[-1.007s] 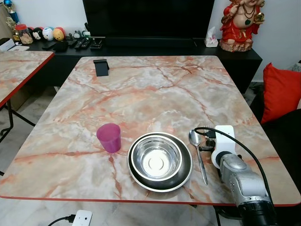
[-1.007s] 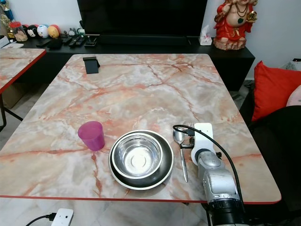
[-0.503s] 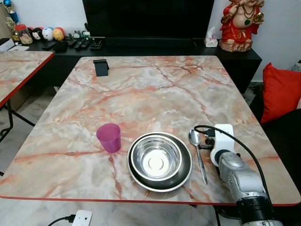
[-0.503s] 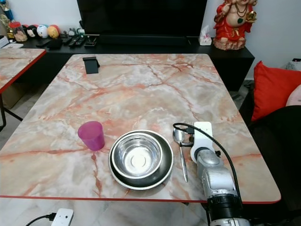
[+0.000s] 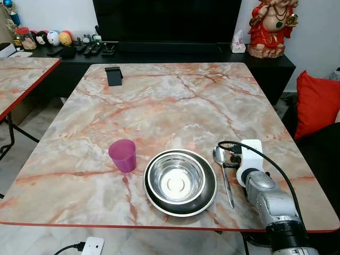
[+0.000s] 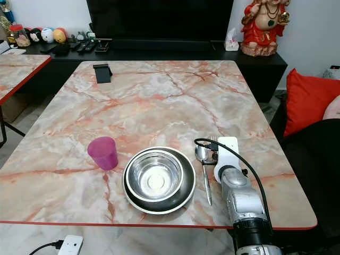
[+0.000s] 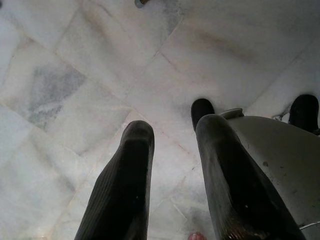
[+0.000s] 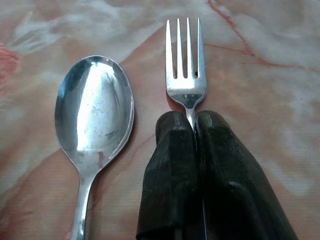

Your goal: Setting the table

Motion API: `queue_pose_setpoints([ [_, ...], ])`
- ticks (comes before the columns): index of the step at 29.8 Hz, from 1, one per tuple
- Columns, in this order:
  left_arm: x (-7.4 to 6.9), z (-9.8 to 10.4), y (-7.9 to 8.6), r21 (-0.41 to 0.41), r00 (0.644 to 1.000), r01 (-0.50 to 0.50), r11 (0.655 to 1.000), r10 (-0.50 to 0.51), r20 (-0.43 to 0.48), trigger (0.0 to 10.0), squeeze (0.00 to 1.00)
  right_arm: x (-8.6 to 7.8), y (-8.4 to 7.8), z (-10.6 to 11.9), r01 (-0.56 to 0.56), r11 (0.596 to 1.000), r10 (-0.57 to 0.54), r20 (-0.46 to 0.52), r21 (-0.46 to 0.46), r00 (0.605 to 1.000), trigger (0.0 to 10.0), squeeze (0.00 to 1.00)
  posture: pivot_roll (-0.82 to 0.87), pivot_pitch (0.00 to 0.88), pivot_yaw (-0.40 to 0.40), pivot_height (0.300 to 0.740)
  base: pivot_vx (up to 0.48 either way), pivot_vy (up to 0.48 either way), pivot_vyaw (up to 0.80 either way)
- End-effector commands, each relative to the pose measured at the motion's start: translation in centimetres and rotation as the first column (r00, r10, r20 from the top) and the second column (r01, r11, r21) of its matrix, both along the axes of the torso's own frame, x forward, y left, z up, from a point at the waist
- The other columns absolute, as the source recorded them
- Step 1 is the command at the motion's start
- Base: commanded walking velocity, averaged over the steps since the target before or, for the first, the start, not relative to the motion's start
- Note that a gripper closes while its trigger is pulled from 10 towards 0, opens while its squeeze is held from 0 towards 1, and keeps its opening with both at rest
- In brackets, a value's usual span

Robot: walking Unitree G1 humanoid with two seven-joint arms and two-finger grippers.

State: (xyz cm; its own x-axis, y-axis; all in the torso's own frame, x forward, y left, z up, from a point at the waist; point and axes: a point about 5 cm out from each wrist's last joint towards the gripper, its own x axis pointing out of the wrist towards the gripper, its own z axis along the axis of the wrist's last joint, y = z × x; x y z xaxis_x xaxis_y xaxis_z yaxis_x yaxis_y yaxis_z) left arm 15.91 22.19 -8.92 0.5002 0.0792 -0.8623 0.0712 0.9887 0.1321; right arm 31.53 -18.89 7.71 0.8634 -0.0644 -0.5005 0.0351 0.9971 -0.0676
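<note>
On the marble table [image 5: 175,101] a steel bowl [image 5: 176,178] sits inside a dark-rimmed steel plate [image 5: 208,197]. A pink cup [image 5: 122,155] stands upright to its left. A spoon [image 5: 223,170] lies just right of the plate, bowl end pointing away from me. My right gripper [image 8: 193,120] is shut on the neck of a fork [image 8: 186,65], low over the table beside the spoon [image 8: 95,110], tines pointing away. The left gripper [image 7: 175,125] hangs open over the pale tiled floor.
A black phone stand [image 5: 113,76] sits at the table's far left corner. Behind the table are a dark TV cabinet [image 5: 175,53] and a red statue [image 5: 271,26]. A red cushion [image 5: 317,103] lies right, a second marble table [image 5: 21,74] left, and a power strip [image 5: 91,246] on the floor.
My right arm has edged slightly left toward the spoon, still holding the fork. The cup, bowl, plate and spoon stay put.
</note>
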Motion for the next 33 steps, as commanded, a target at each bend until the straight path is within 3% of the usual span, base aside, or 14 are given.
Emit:
queue_pose_setpoints([
  [1,-0.16,-0.07,0.04,0.006,1.000,0.020,1.000,-0.020,-0.016,10.0,0.00,-0.07,0.37,-0.40,-0.013,1.000,0.013,-0.022,0.004,1.000,10.0,0.00,-0.01,0.000,0.008,0.740,0.000,0.000,0.00],
  [20,-0.18,-0.08,0.03,0.006,0.999,0.025,1.000,-0.025,-0.020,10.0,0.00,-0.40,0.63,-1.01,-0.027,1.000,0.027,-0.062,0.002,0.998,10.0,0.00,-0.01,0.000,0.008,0.740,0.000,0.000,0.00],
  [21,-0.17,-0.08,0.03,0.006,1.000,0.025,1.000,-0.025,-0.019,10.0,0.00,-0.40,0.64,-1.01,-0.027,1.000,0.027,-0.062,0.002,0.998,10.0,0.05,-0.01,0.000,0.009,0.740,0.000,0.000,0.00],
  [23,-0.17,-0.08,0.04,0.006,1.000,0.025,1.000,-0.025,-0.019,10.0,0.00,-0.40,0.64,-1.00,-0.028,1.000,0.028,-0.062,0.002,0.998,10.0,0.05,-0.01,0.000,0.009,0.740,0.000,0.000,0.00],
  [24,-0.17,-0.08,0.03,0.006,0.999,0.025,1.000,-0.025,-0.020,10.0,0.00,-0.40,0.65,-1.02,-0.028,1.000,0.028,-0.062,0.003,0.998,10.0,0.15,-0.01,0.000,0.008,0.740,0.000,0.000,0.00],
  [25,-0.18,-0.08,0.03,0.006,0.999,0.025,1.000,-0.025,-0.020,10.0,0.00,-0.41,0.65,-1.02,-0.029,1.000,0.029,-0.062,0.004,0.998,10.0,0.36,-0.01,0.000,0.008,0.740,0.000,0.000,0.00],
  [26,-0.18,-0.08,0.03,0.006,0.999,0.025,1.000,-0.025,-0.020,10.0,0.00,-0.41,0.65,-1.02,-0.029,1.000,0.029,-0.062,0.004,0.998,10.0,0.36,-0.01,0.000,0.008,0.740,0.000,0.000,0.00],
  [27,-0.17,-0.08,0.03,0.007,0.999,0.026,1.000,-0.026,-0.020,10.0,0.00,-0.41,0.66,-1.03,-0.029,1.000,0.029,-0.063,0.004,0.998,10.0,0.58,-0.01,0.000,0.008,0.740,0.000,0.000,0.00],
  [33,-0.15,-0.07,0.04,0.007,0.999,0.026,1.000,-0.026,-0.019,10.0,0.00,-0.39,0.68,-1.04,-0.029,1.000,0.030,-0.063,0.005,0.998,10.0,0.56,-0.01,0.000,0.009,0.740,0.000,0.000,0.00],
])
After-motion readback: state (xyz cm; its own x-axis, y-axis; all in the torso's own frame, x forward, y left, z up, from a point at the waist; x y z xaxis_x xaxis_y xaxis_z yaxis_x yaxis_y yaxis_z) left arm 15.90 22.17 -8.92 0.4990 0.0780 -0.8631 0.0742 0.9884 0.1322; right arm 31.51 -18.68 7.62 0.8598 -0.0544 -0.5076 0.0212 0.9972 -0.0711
